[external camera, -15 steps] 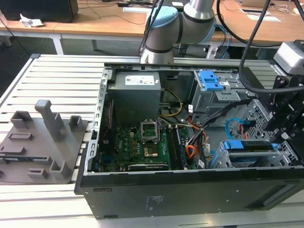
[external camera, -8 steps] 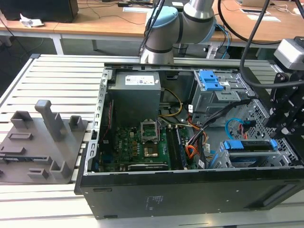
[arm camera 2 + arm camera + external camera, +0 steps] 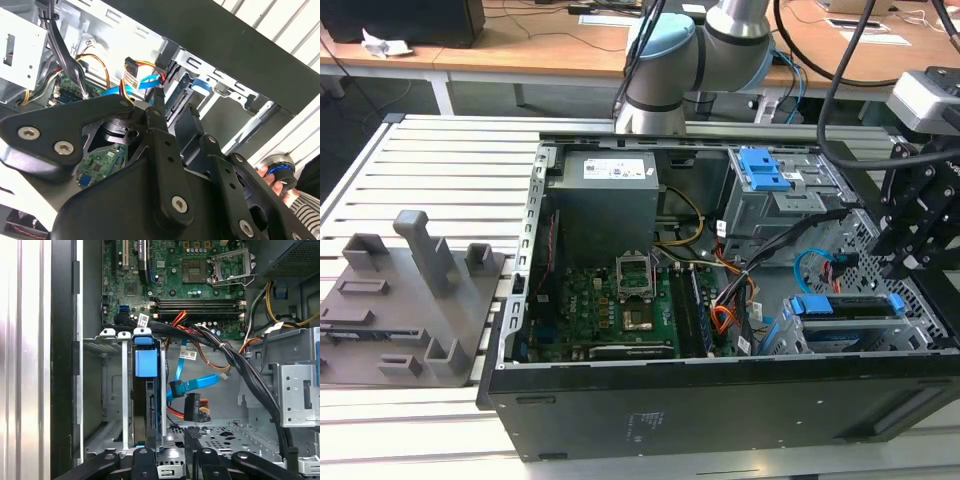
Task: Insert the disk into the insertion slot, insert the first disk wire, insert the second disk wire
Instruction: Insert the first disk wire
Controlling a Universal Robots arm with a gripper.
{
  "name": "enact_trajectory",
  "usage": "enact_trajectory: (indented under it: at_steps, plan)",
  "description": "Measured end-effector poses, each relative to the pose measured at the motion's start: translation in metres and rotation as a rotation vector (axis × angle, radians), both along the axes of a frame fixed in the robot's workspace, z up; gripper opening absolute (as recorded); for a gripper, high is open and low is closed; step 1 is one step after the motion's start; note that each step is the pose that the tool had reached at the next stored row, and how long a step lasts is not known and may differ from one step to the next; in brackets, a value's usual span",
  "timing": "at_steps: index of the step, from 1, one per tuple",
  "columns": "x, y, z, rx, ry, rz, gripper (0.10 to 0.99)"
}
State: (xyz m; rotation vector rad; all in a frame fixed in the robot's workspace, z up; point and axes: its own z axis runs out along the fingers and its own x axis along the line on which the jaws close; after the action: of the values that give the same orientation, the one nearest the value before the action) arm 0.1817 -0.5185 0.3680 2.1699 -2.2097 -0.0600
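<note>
Black gripper hovered, fingers apart and empty. Blue-framed silver hard drive already sat in grey perforated metal cage. Blue flat cable and black plug dangled loose beside it; both wires judged pending.

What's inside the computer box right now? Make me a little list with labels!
disk: standing in the insertion slot
claw: open, empty, near the disk
blue wire: beside the disk; plugged in or not, cannot tell
black plug: hanging apart from the disk
green board: inside the case
</note>
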Motion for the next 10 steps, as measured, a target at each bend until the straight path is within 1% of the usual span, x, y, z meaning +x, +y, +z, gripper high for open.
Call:
enact_trajectory:
  at_steps: [2,5,8,9,10]
  plan:
    - [0.0,0.0059,0.0,0.0,0.0,0.0,0.361]
    - [0.0,0.0108,-0.0001,0.0,0.0,0.0,0.361]
    - [-0.0007,0.0118,-0.0007,0.0,0.0,0.0,0.361]
    - [-0.0037,0.0118,-0.0012,0.0,-0.0001,0.0,0.361]
    - [-0.0085,0.0118,-0.0018,0.0,-0.0007,0.0,0.361]
